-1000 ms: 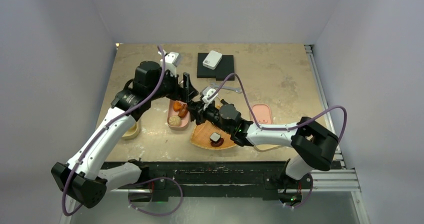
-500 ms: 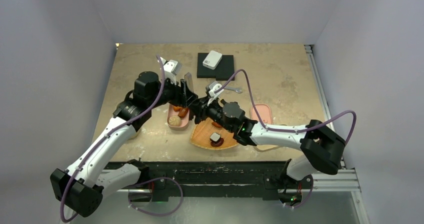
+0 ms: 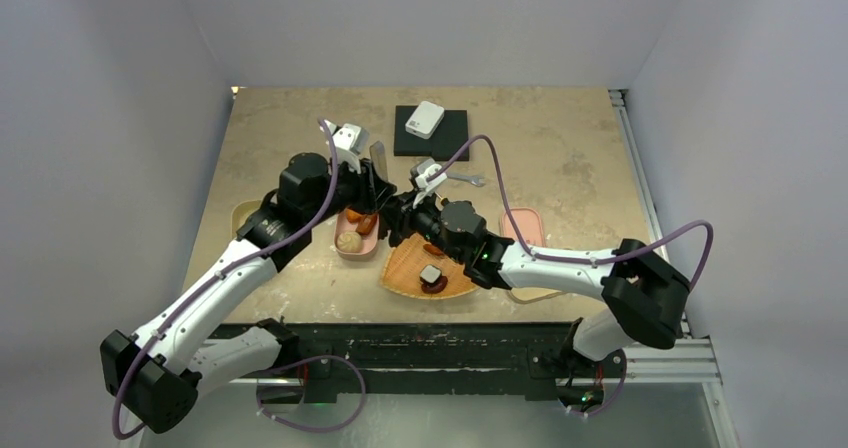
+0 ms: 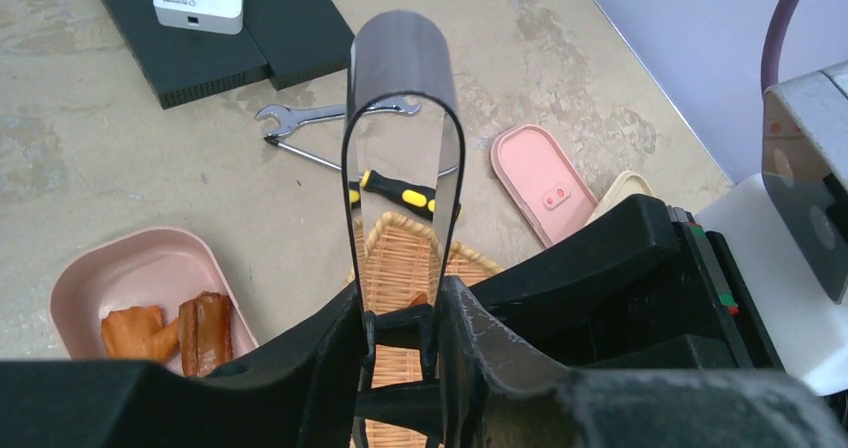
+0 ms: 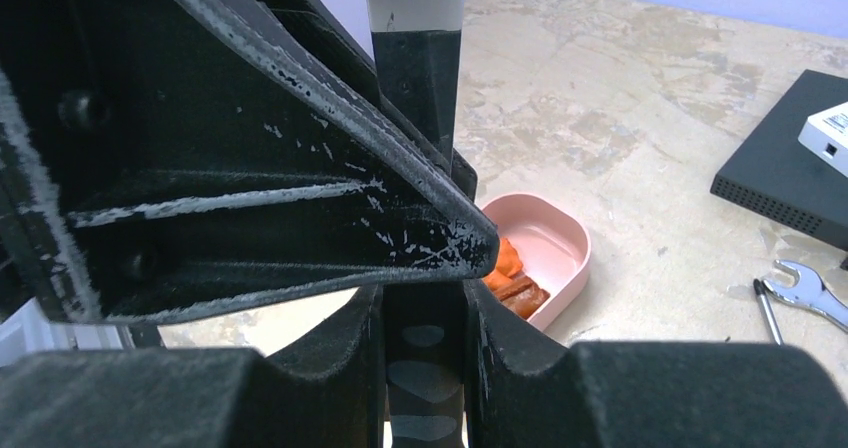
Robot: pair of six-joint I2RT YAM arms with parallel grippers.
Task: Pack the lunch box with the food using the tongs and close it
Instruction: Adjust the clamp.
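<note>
The left gripper (image 4: 400, 313) has just closed on the tongs (image 4: 400, 78), which stand loop-up over the wicker tray (image 4: 468, 263), beside the pink lunch box (image 4: 75, 278); the right gripper (image 5: 425, 318) clamps them too, so a hand-over seems under way. Their tips are hidden, so whether they are apart or together cannot be told; a second earlier the left jaws stood wide beside them.

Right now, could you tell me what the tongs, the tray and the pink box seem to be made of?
The tongs: probably polished metal, as the bent strip has a mirror-like sheen; glossy plastic is possible. The tray: woven wicker or bamboo, with a ribbed tan weave. The pink box: smooth matte plastic, by its even colour and rounded moulded rim.
</note>
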